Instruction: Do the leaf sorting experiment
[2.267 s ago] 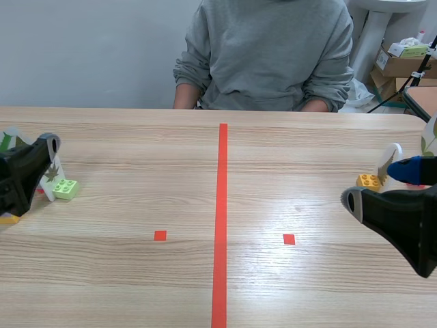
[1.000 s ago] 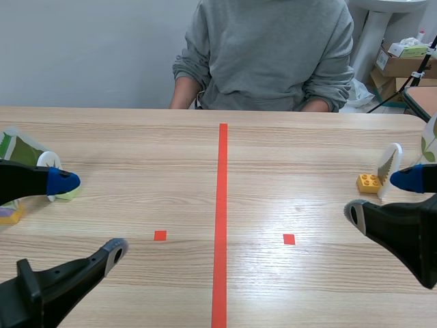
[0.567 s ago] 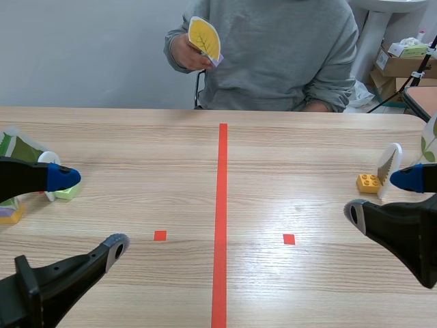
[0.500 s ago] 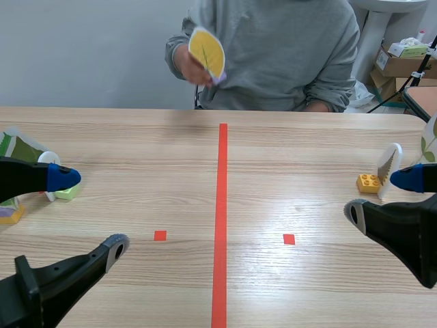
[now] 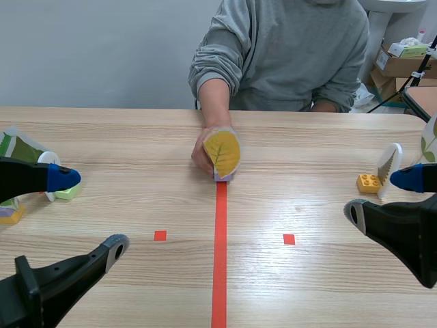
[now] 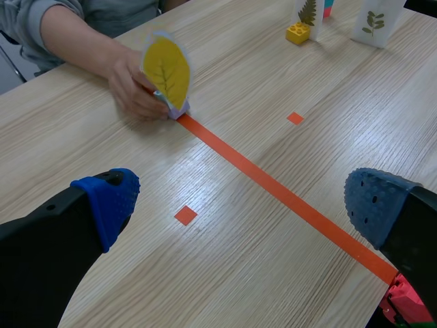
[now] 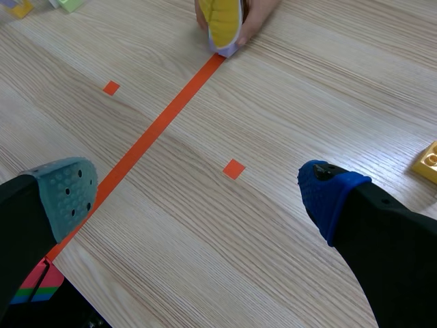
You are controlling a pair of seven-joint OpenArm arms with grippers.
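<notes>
In the scene view you see the yellow leaf card (image 5: 222, 152) standing at the far end of the red tape line (image 5: 219, 260), with a person's hand (image 5: 205, 154) touching it from its 9 o'clock. Your left gripper (image 5: 90, 212) and right gripper (image 5: 384, 193) both have their fingers spread, holding nothing. From the left wrist, the card (image 6: 166, 72) sits at 11 o'clock, well ahead of the parted fingers. From the right wrist, it (image 7: 224, 24) stands at 12 o'clock, well ahead of the gaping fingers

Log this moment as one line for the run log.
hand: holding yellow leaf card upright on red line | left gripper: open, empty | right gripper: open, empty
</notes>
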